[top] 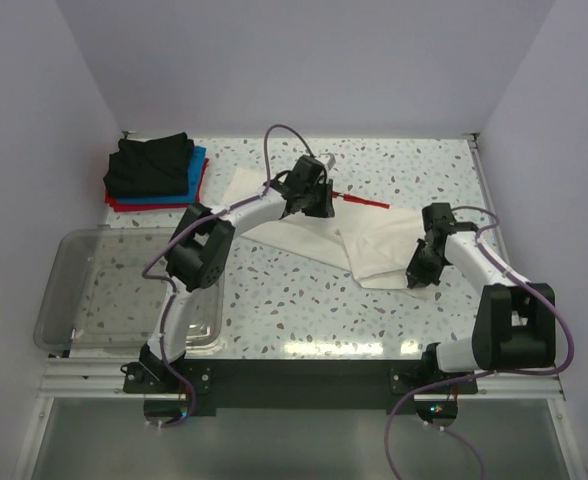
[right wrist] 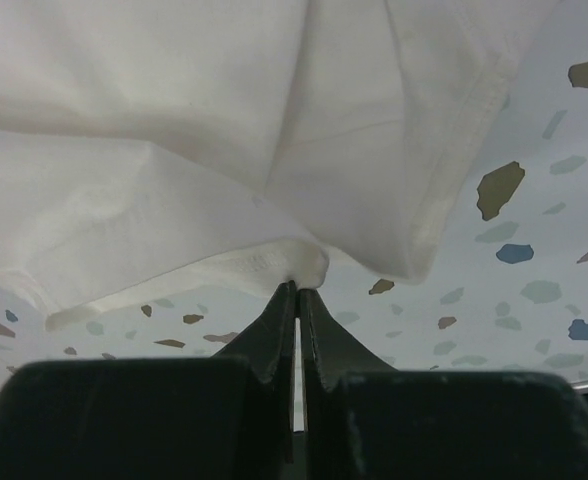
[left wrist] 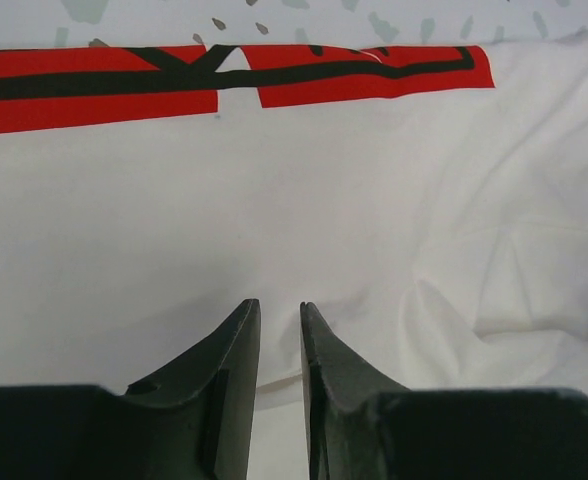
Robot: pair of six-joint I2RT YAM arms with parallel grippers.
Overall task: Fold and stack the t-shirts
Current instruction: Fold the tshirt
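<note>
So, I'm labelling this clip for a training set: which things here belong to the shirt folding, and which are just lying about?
Part of the job:
white t-shirt, its edge pinched by the right gripper
folded stack of black, blue and red tees

Just lying about:
clear plastic tub

- i'm looking down on a table (top: 304,310) with a pale top, flecked with grey, blue and brown chips.
- a plain white back wall (top: 304,60) stands along the far edge.
- a left wall (top: 24,150) and a right wall (top: 564,120), both white, close in the side edges.
- strips of glare (top: 324,347) lie along the near and far edges.
- a silver rail (top: 84,378) runs along the near edge, with a black plate (top: 304,378) at its middle.
- below the rail is a dull grey panel (top: 304,440).
</note>
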